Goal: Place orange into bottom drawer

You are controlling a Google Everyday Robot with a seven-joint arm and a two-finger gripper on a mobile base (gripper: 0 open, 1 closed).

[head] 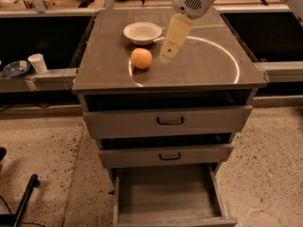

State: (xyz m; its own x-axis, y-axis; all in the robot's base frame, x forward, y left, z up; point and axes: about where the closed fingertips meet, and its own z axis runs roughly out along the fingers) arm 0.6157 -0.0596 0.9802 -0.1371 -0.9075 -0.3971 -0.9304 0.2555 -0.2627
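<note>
The orange (141,58) is a small round orange fruit resting on the grey cabinet top (199,70), just in front of the shallow white bowl. The bottom drawer (166,196) is pulled out, showing a bare plank floor. My gripper (168,55) hangs from the white arm head above the cabinet top, just right of the orange and apart from it.
A shallow white bowl (142,32) sits behind the orange. Two wider drawers with black handles (170,121) are slightly ajar above the bottom one. A white cup (37,63) and a dark dish (16,69) sit on a ledge at left. Speckled floor surrounds the cabinet.
</note>
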